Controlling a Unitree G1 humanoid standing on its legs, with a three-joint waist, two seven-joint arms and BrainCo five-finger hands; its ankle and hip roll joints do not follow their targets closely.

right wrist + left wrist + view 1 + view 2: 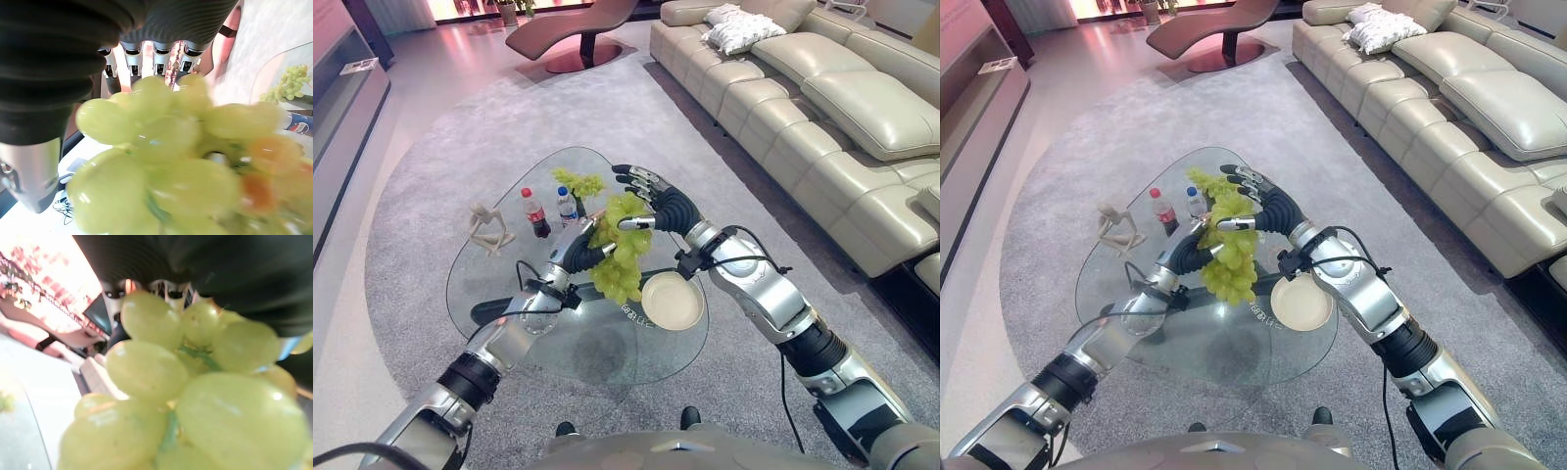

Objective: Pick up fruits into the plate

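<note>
A large bunch of green grapes hangs in the air above the glass surface, its oval, glossy berries packed tight and trailing down to a narrower lower end. It is held by the left hand, at its 9 o'clock side, and the right hand is open beside it, at its 1 o'clock side. Up close, the berries show pale yellow-green skin with a green stem among them. A second, smaller bunch of green grapes lies on the surface at 11 o'clock from the held bunch. The round cream plate sits on the surface at 4 o'clock from the held bunch, near the edge, with nothing on it.
</note>
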